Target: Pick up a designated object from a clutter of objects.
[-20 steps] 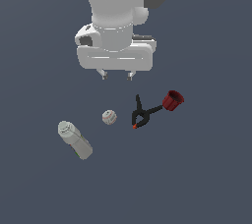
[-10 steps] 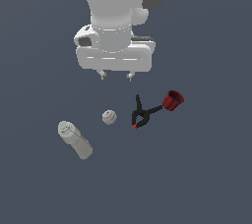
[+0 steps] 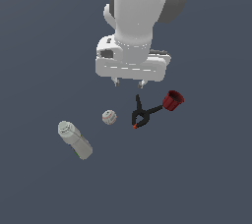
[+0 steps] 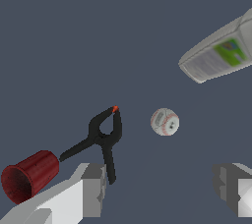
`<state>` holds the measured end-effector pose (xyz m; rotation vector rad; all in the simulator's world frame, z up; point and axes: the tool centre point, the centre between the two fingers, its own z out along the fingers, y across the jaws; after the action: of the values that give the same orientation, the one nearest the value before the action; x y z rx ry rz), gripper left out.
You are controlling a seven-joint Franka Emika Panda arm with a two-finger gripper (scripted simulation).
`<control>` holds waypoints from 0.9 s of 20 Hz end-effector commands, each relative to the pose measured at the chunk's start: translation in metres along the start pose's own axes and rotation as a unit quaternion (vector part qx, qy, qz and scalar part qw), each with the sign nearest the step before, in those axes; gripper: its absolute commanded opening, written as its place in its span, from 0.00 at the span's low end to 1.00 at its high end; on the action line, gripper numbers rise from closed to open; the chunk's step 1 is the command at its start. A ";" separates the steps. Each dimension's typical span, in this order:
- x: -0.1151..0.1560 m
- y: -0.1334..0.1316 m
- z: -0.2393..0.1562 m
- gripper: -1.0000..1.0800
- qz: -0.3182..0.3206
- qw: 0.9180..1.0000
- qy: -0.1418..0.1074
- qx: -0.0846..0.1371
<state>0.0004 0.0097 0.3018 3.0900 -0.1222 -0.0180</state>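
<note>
White gripper (image 3: 128,83) spread wide, empty, hovering above the clutter. Red ribbed mug (image 3: 173,100) lying tipped off to one side of the fingers, touching a handle of the black clamp (image 3: 143,115) directly beneath. Risk judged: descending from here, catching the clamp instead, or nudging the mug into a roll.

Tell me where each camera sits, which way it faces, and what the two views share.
Exterior view: off the arm, high up, looking down at the arm and open gripper.
Wrist view: on the wrist, looking past both fingers at the floor.
Shared: red mug, black clamp, ball, bottle.
</note>
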 end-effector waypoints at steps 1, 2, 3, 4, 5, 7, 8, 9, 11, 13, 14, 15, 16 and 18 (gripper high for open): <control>-0.002 -0.018 0.011 0.81 -0.006 1.000 -0.004 -0.014; -0.003 -0.026 0.017 0.81 -0.009 1.000 -0.005 -0.020; -0.004 -0.035 0.022 0.81 -0.012 1.000 -0.006 -0.026; -0.006 -0.044 0.028 0.81 -0.015 0.999 -0.008 -0.033; -0.008 -0.054 0.034 0.81 -0.018 0.999 -0.008 -0.040; -0.012 -0.074 0.047 0.81 -0.026 0.998 -0.009 -0.054; -0.015 -0.084 0.053 0.81 -0.030 0.998 -0.009 -0.061; -0.018 -0.094 0.060 0.81 -0.034 0.997 -0.009 -0.068; -0.025 -0.114 0.072 0.81 -0.043 0.996 -0.007 -0.081; -0.033 -0.134 0.084 0.81 -0.053 0.994 -0.004 -0.093; -0.037 -0.144 0.091 0.81 -0.057 0.993 -0.003 -0.098; -0.042 -0.154 0.097 0.81 -0.062 0.993 -0.001 -0.104; -0.046 -0.164 0.103 0.81 -0.067 0.992 0.001 -0.109; -0.057 -0.183 0.115 0.81 -0.078 0.990 0.006 -0.119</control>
<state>-0.0366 0.1760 0.1883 2.8692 0.0908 -0.0294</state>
